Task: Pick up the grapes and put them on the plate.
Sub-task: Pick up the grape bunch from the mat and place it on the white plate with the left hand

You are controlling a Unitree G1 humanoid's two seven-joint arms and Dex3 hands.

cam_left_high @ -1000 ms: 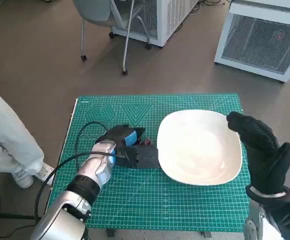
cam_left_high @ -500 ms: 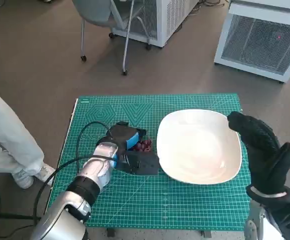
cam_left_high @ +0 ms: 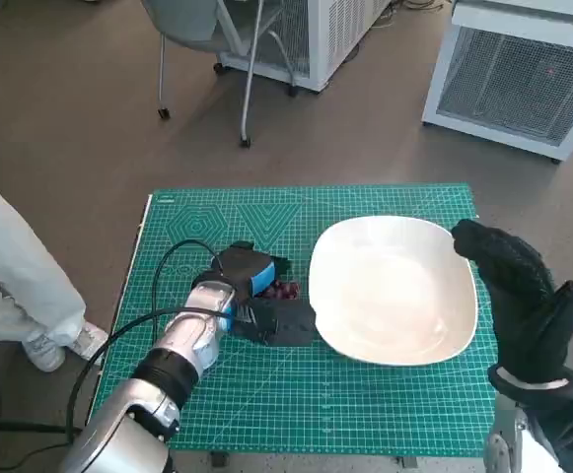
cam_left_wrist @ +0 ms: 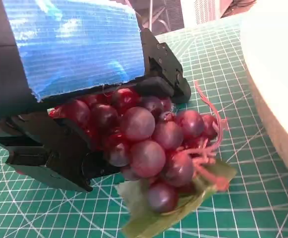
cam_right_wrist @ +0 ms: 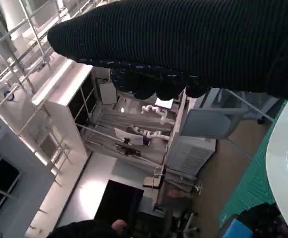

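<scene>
The left robot hand (cam_left_high: 256, 296) is closed around the grapes (cam_left_wrist: 151, 141), which sit on the green mat (cam_left_high: 296, 414) just left of the plate (cam_left_high: 394, 291), near its rim but apart from it. In the left wrist view the black fingers (cam_left_wrist: 49, 153) wrap the bunch from both sides, while the stem and a green leaf (cam_left_wrist: 158, 213) hang free below and brush the mat. It is not clear whether the bunch is off the surface yet.

To do this step well, the grip should stay firm on the body of the cluster rather than on single berries, which could pull loose. I judge a straight lift should come first, high enough for the dangling leaf to clear the raised plate rim, then a short carry to the right over the plate's middle before letting go low, so nothing rolls.

The right robot hand (cam_left_high: 523, 301) hovers at the plate's right edge, holding nothing, fingers loosely extended; it could steady the plate, though that looks unnecessary.
</scene>
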